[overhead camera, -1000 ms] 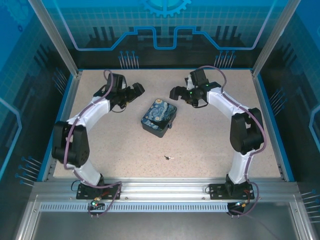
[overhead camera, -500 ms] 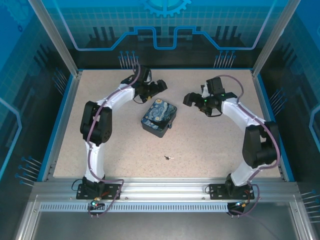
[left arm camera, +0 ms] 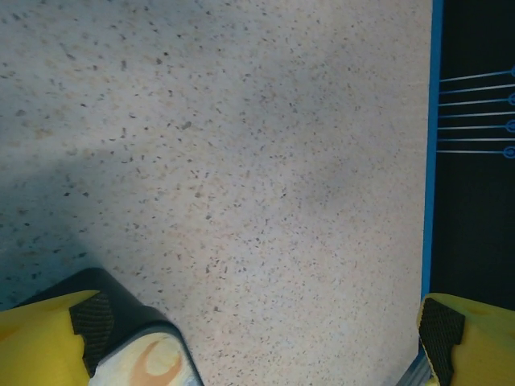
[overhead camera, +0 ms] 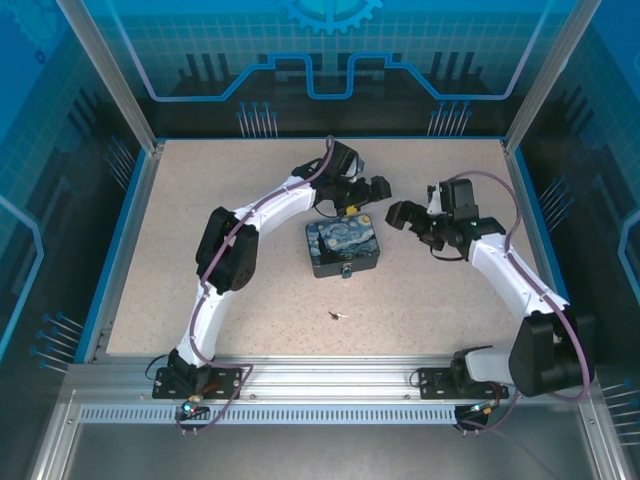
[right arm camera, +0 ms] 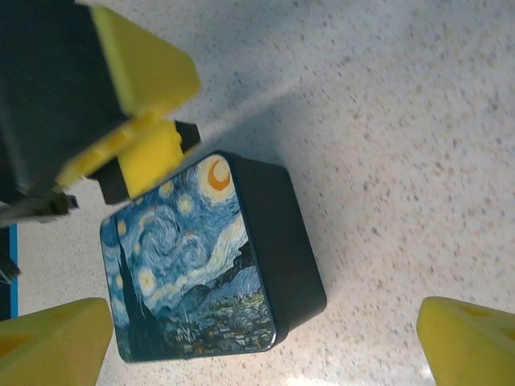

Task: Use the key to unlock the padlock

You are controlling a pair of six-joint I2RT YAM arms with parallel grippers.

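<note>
L gripper (overhead camera: 365, 197) jaws spread wide, one yellow fingertip (right arm camera: 137, 157) at far corner of blue-yellow starry-painted box (overhead camera: 343, 246); contact unclear. R gripper (overhead camera: 412, 226) also spread, empty, just right of box. Silvery metal key (overhead camera: 336, 316) flat on speckled table (overhead camera: 200, 250) nr side of box, apart from both. Tiny metallic padlock (overhead camera: 345, 271) on box's nr face.

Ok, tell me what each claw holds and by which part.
Nothing: left claw open at the painted box's far corner; right claw open beside it.
</note>
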